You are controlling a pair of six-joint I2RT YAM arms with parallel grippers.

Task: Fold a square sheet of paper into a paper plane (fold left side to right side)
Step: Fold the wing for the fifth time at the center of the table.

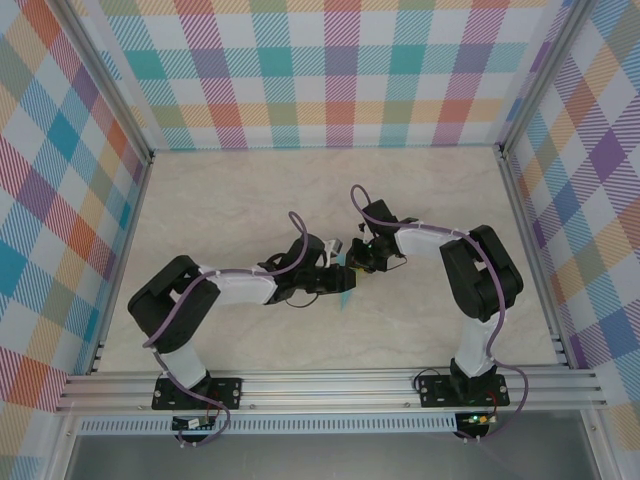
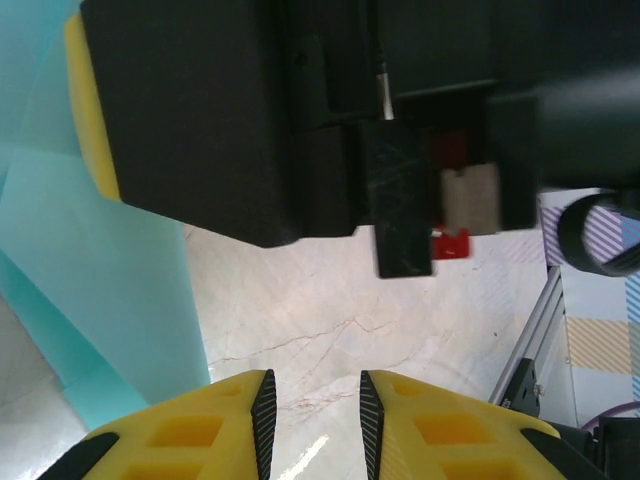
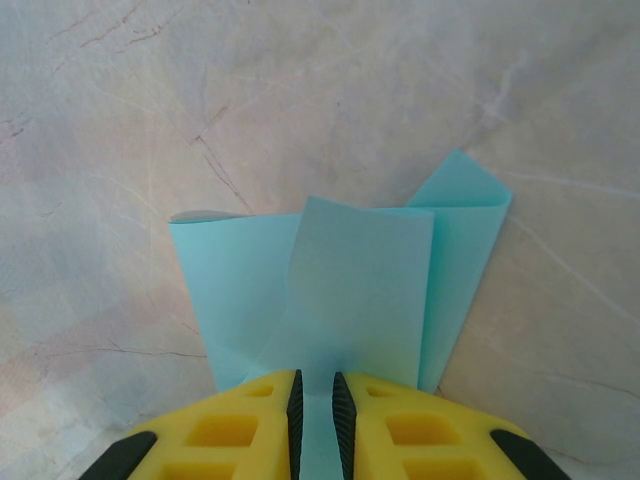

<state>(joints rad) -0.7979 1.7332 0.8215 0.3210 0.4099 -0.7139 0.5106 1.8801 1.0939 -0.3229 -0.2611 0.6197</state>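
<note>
Reaching inward from a bent elbow, left hand point(image 2: 313, 385) hangs over the desk point(image 1: 250, 200) centre, fingers narrowly apart, nothing between them. Folded turquoise sheet of paper point(image 3: 350, 290) rests on the desk between both hands. Right hand point(image 3: 314, 385), arm mirrored, holds its fingers slightly apart over the sheet.

- One sheet of turquoise paper point(image 3: 360, 290)
- Two robot arms: left arm point(image 1: 235, 290), right arm point(image 1: 478, 275)
- Two yellow-fingered grippers: left gripper point(image 2: 312, 415), right gripper point(image 3: 314, 400)
- One table point(image 1: 250, 200)
- Three checked walls point(image 1: 330, 70)
</note>
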